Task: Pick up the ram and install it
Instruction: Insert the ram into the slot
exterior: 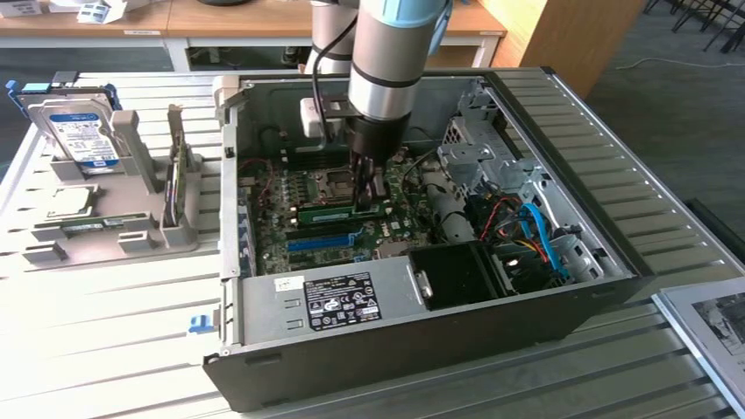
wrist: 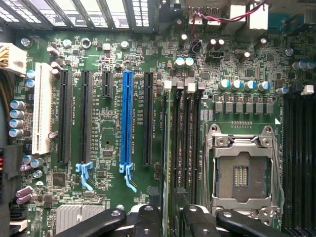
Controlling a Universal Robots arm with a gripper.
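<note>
The ram (exterior: 327,212) is a thin green stick standing on edge in a memory slot of the motherboard (exterior: 279,253), inside the open computer case. In the wrist view the ram (wrist: 170,143) runs edge-on beside the empty black memory slots. My gripper (exterior: 369,202) reaches down into the case at the stick's end nearer the exterior view's right. Its black fingers (wrist: 148,219) stand on either side of the ram's edge with a little room on both sides. The gripper (wrist: 172,219) is open and holds nothing.
The case walls (exterior: 582,175) ring the board. A silver CPU socket (wrist: 242,173), a long blue slot (wrist: 127,118), the power supply (exterior: 338,297) and blue cables (exterior: 538,229) lie close by. A blue-labelled hard drive (exterior: 82,140) stands in a grey rack (exterior: 111,231) at the exterior view's left.
</note>
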